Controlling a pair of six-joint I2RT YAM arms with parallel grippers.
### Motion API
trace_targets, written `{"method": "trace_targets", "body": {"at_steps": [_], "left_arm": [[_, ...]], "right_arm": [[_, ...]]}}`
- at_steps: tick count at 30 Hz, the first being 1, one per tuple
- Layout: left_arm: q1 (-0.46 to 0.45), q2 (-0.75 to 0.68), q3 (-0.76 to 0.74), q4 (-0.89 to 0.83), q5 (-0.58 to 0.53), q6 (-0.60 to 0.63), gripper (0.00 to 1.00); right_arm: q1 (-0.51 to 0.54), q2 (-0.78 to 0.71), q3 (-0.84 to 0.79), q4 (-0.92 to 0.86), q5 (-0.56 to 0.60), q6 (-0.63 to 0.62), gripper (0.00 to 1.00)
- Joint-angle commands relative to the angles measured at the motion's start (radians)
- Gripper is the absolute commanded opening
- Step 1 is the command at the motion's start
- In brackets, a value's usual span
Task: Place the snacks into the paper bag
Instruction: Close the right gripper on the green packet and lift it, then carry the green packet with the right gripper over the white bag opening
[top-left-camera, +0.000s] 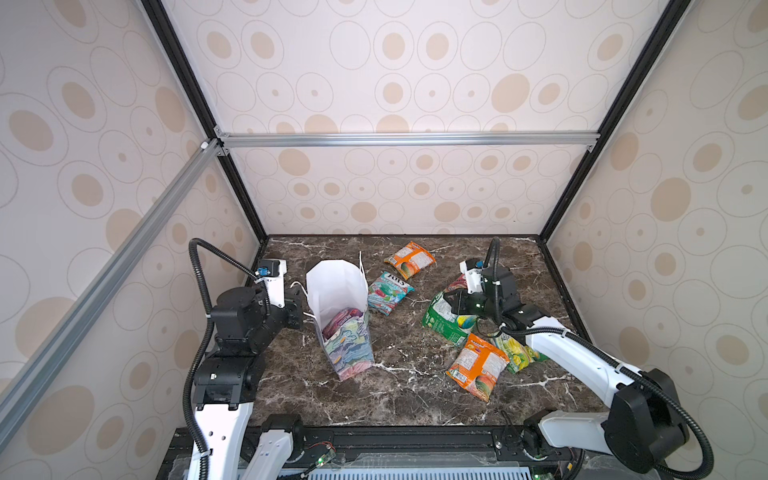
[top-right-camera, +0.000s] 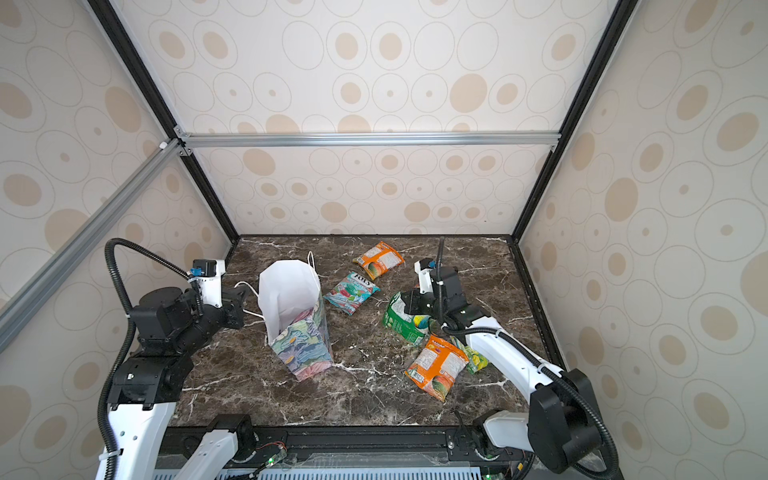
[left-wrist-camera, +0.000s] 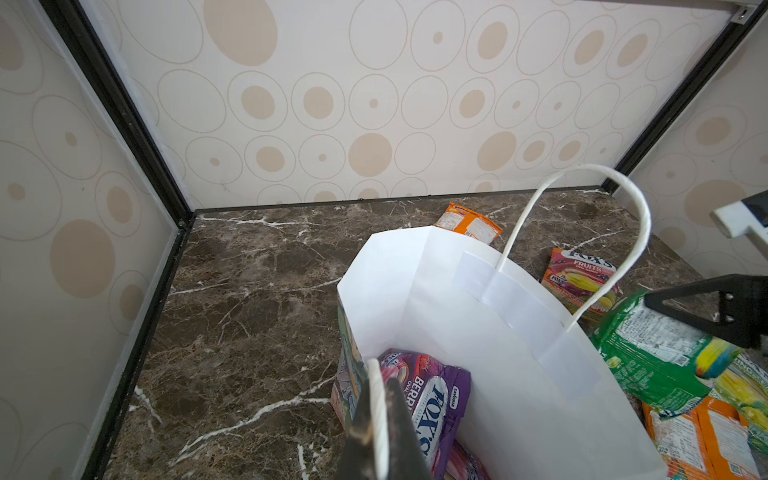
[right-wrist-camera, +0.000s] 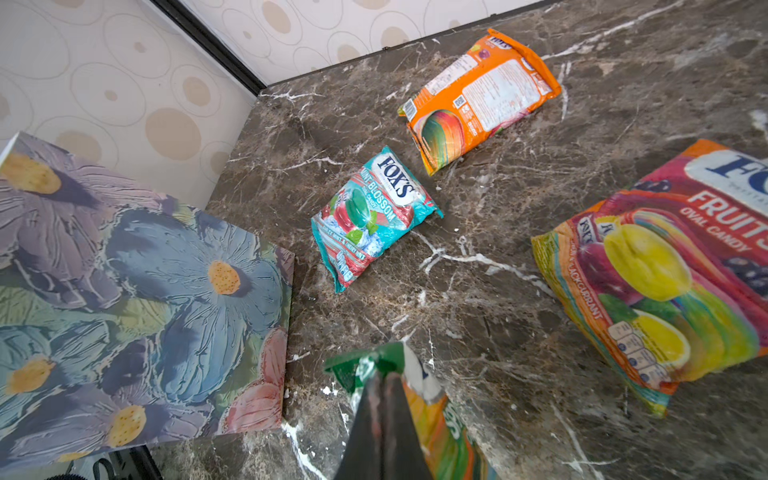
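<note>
The paper bag (top-left-camera: 347, 353) (top-right-camera: 301, 345) stands open left of centre, floral outside (right-wrist-camera: 145, 291) and white inside (left-wrist-camera: 478, 332). A purple snack packet (left-wrist-camera: 432, 399) lies inside it. My left gripper (left-wrist-camera: 380, 399) (top-left-camera: 301, 301) is shut on the bag's near cord handle. To the right, my right gripper (right-wrist-camera: 384, 374) (top-left-camera: 446, 305) is shut on the top edge of a green packet (top-left-camera: 440, 322) (left-wrist-camera: 656, 357), which hangs from it. On the table lie a teal packet (top-left-camera: 388, 291) (right-wrist-camera: 370, 216), a far orange packet (top-left-camera: 409, 258) and a near orange packet (top-left-camera: 478, 368).
A red-yellow fruit packet (right-wrist-camera: 673, 266) lies by the right gripper, and a yellow-green one (top-left-camera: 517, 353) sits under the right arm. Patterned walls close in the marble table (top-left-camera: 407, 395) at the back and on both sides. The bag's far handle (left-wrist-camera: 636, 232) stands upright.
</note>
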Motion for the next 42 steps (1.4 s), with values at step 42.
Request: {"method": "trace_targets", "body": {"at_steps": [42], "left_arm": [[-0.012,-0.008,0.010,0.010,0.002,0.003,0.00]], "right_arm": [[0.304,0.028,0.594,-0.204,0.105,-0.244,0.00]]}}
